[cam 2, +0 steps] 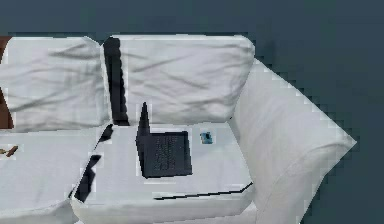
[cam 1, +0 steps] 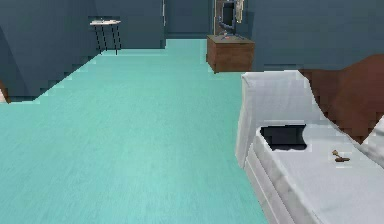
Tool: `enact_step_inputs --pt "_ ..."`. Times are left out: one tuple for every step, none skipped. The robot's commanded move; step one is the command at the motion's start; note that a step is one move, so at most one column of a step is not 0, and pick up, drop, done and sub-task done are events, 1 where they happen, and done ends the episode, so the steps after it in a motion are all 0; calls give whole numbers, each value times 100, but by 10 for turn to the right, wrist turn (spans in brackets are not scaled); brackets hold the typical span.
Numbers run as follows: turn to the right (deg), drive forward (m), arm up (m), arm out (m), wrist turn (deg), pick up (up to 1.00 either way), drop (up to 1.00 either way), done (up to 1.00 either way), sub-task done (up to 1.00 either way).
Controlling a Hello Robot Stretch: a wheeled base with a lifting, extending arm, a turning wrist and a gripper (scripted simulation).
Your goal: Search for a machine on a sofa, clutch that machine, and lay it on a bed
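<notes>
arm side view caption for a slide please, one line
Open dark laptop resting on the seat cushion of a white sofa, a small pale item beside it, dark blue wall behind.

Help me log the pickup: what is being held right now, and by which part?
That cannot be told from these pictures. The laptop lies on the sofa seat, its base flat on the cushion and its screen raised.
</notes>
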Motion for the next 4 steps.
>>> enact_step_inputs --pt "0 0 50 0 0 0 0 0 0" --pt "0 0 14 0 0 0 0 0 0" --pt "0 0 0 48 0 0 0 0 0" --pt "0 0 0 0 450 0 0 0 0"
